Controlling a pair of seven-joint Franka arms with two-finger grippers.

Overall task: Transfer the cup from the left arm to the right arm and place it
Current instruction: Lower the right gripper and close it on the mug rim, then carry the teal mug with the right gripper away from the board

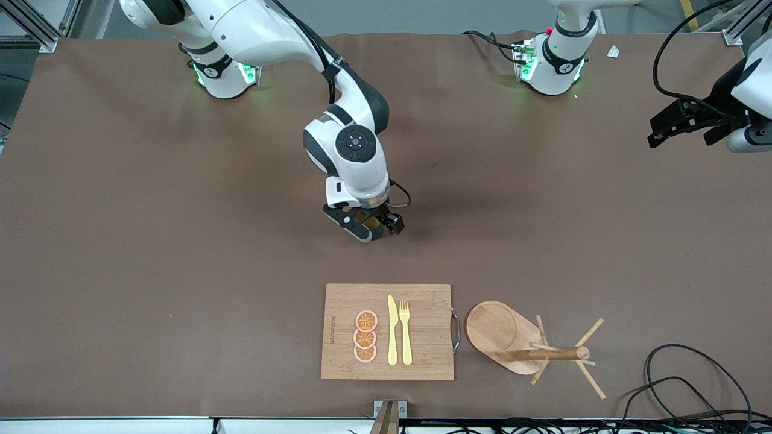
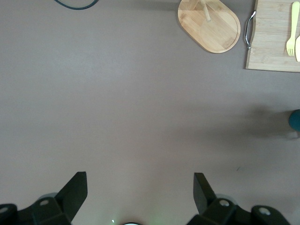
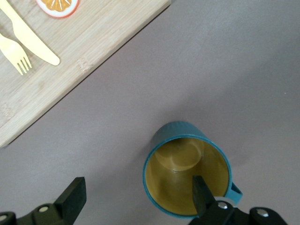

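The teal cup (image 3: 187, 176) with the amber inside stands upright on the brown table, its handle (image 3: 236, 191) toward my right wrist. My right gripper (image 3: 137, 185) is open just above it. One finger (image 3: 200, 190) is over the cup's mouth and the other (image 3: 75, 194) is over bare table beside it. In the front view the right gripper (image 1: 369, 228) hides most of the cup (image 1: 373, 223), which sits mid-table. My left gripper (image 1: 675, 125) is open and empty, held up over the left arm's end of the table. The cup's edge shows in the left wrist view (image 2: 295, 120).
A bamboo cutting board (image 1: 428, 337) with orange slices (image 1: 365, 336), a yellow knife (image 1: 392, 331) and a fork (image 1: 405, 331) lies nearer the front camera than the cup. A wooden mug tree (image 1: 512, 337) lies beside it. Black cables (image 1: 681, 374) lie at the front corner.
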